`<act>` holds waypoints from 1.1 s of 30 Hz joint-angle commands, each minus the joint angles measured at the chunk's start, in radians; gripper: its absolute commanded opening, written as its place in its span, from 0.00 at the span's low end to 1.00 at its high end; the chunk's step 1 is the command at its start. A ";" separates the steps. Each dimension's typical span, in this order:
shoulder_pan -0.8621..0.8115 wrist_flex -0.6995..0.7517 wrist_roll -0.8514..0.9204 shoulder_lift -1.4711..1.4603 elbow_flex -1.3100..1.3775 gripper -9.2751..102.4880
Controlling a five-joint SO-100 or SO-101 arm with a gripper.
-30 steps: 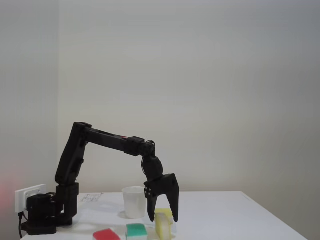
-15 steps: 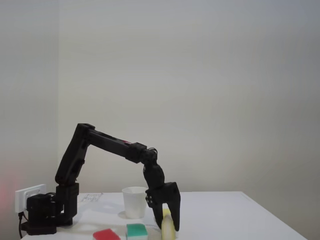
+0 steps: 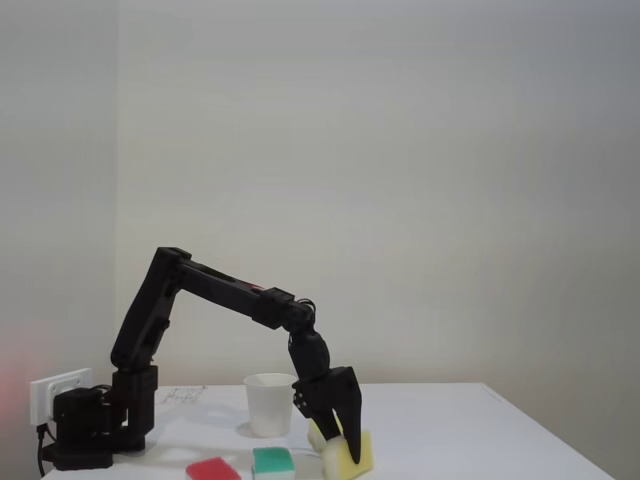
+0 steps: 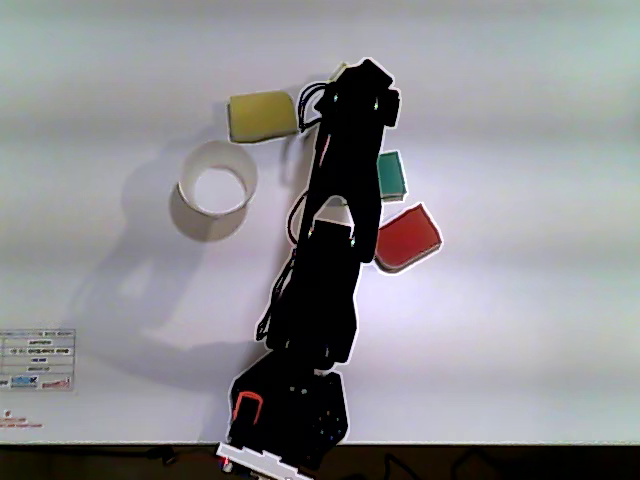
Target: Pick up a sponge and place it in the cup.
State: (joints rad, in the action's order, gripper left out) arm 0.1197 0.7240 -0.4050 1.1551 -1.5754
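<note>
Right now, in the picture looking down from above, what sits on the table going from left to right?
Paper label → white cup → yellow sponge → black arm → green sponge → red sponge.

In the fixed view the black arm rises from its base at the left, bends at the elbow, slopes down to the right and drops at the wrist. The gripper (image 3: 340,440) points down, low over the counter; whether its jaws are parted is unclear.

Hand (image 4: 345,85) hidden under arm; red sponge (image 3: 212,469) cut off.
</note>
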 commanded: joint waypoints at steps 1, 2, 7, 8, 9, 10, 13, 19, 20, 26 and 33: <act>0.008 0.069 -0.009 0.103 0.043 0.08; 0.011 0.104 -0.009 0.120 0.055 0.08; 0.023 0.308 -0.011 0.201 0.169 0.08; 0.025 0.350 -0.008 0.213 0.195 0.08; 0.028 0.388 -0.005 0.224 0.224 0.08; 0.031 0.416 -0.003 0.239 0.242 0.08; 0.043 0.488 0.002 0.284 0.291 0.08; 0.094 0.554 -0.029 0.419 0.301 0.08; 0.104 0.571 -0.035 0.439 0.305 0.08; 0.186 0.661 -0.054 0.566 0.314 0.08; 0.321 0.719 -0.117 0.726 0.250 0.08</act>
State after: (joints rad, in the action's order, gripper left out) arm 0.3835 1.4235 -0.4955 1.7886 -1.3054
